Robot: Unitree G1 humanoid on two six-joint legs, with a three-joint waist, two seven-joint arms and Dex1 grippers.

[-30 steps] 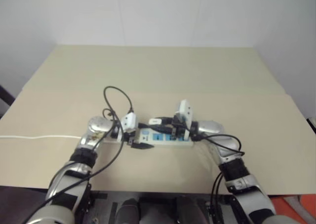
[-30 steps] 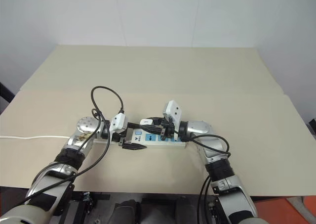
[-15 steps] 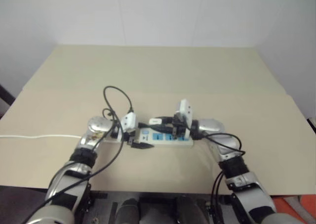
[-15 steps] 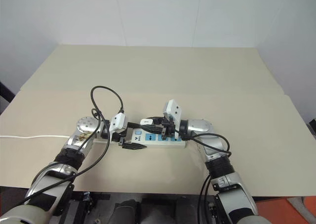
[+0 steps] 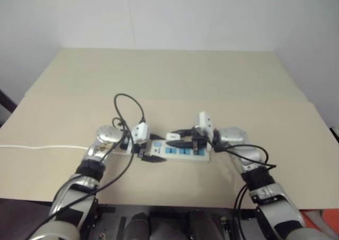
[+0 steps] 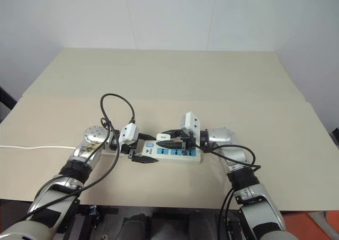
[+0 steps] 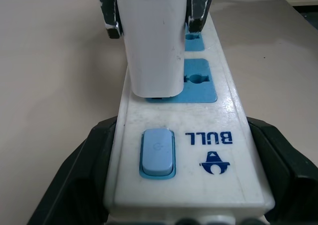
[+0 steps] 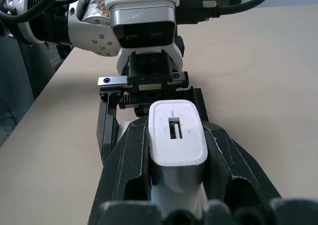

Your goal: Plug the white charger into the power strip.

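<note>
On the power strip (image 7: 218, 115), white charger (image 7: 151, 41) upright between right end effector (image 8: 176, 150) fingers.

A bare beige table (image 5: 175, 76) stands against a plain white wall (image 5: 169, 15).

Beige table (image 6: 169, 76) with one strip.
The power strip (image 6: 168, 153) lies flat near the front edge, its thin white cord (image 6: 32, 147) running left.

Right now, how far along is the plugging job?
Done: the left gripper has its jaws clamped on the switch end of the long white power strip, pinning it to the tan table. In hand: the right gripper holds the small white boxy charger upright over the first blue socket. Left: whether it is fully seated is unclear; then release.
</note>
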